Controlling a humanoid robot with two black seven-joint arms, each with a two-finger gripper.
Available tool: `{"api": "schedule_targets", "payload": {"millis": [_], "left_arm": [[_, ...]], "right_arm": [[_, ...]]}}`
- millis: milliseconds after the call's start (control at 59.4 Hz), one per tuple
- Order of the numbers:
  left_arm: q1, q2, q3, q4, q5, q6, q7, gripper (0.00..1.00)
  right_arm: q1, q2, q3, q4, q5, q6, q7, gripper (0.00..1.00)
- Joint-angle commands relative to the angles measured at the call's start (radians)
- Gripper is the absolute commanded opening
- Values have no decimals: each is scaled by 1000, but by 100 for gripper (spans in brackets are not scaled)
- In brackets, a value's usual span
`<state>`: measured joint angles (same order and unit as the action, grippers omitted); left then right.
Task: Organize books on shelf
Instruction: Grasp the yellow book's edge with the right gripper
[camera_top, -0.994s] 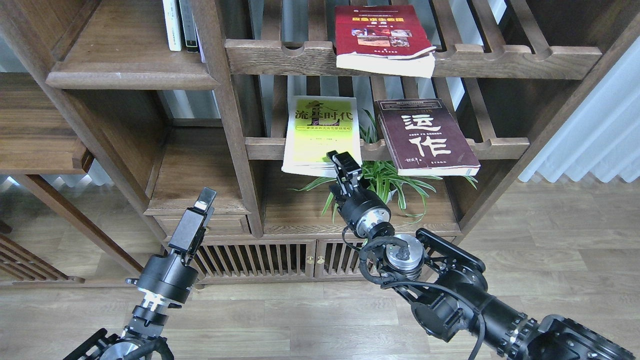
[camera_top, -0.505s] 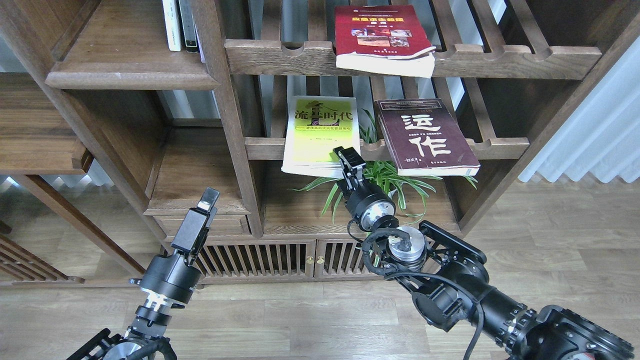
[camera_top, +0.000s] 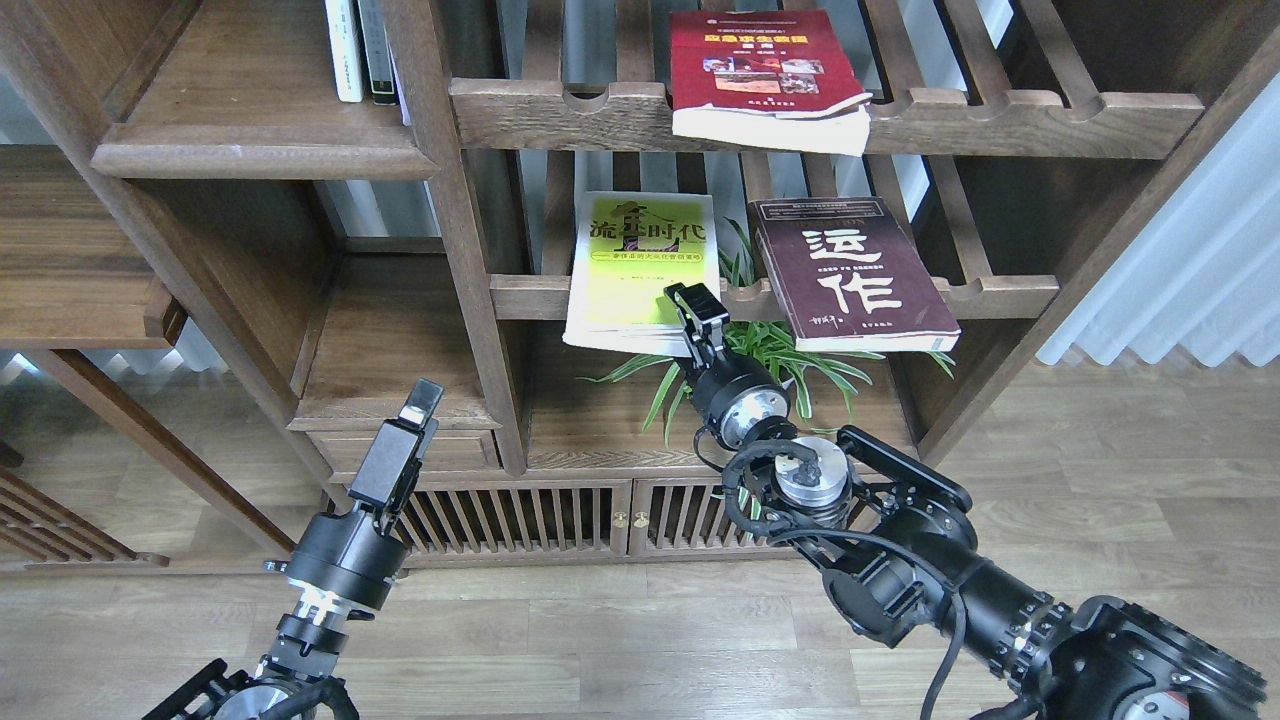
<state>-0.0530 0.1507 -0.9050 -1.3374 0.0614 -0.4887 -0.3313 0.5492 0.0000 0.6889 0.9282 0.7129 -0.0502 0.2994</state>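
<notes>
Nearest me, the left gripper hangs low in front of the cabinet, holding nothing; I cannot tell how wide it is. The right gripper reaches up to the bottom right corner of the lime-yellow book. I cannot tell if it has the corner pinched.

That book sticks out over the slatted rack, beside the maroon book. Above lies the red book. The shelf is up on the left.

A grip on one corner is weak, I think. The book could flop, slip, and fall onto the plant.
</notes>
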Motion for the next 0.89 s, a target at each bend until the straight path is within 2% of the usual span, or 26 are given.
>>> {"api": "schedule_targets", "payload": {"millis": [0, 388, 472, 573, 758, 876], "left_arm": [[-4, 0, 0, 6, 0, 0, 0, 100], [-11, -14, -2, 7, 0, 0, 0, 99], [-11, -14, -3, 7, 0, 0, 0, 99], [-11, -14, -3, 11, 0, 0, 0, 99], [-11, -14, -5, 12, 0, 0, 0, 99], [-11, -14, -6, 12, 0, 0, -2, 100]], "right_arm": [[2, 0, 0, 1, 2, 1, -3, 78], [2, 0, 0, 4, 5, 15, -9, 53], [3, 0, 0, 6, 17, 18, -14, 40], [3, 0, 1, 8, 31, 26, -14, 29], [-2, 0, 1, 6, 49, 102, -14, 8], [-6, 0, 1, 8, 54, 118, -14, 6]]}}
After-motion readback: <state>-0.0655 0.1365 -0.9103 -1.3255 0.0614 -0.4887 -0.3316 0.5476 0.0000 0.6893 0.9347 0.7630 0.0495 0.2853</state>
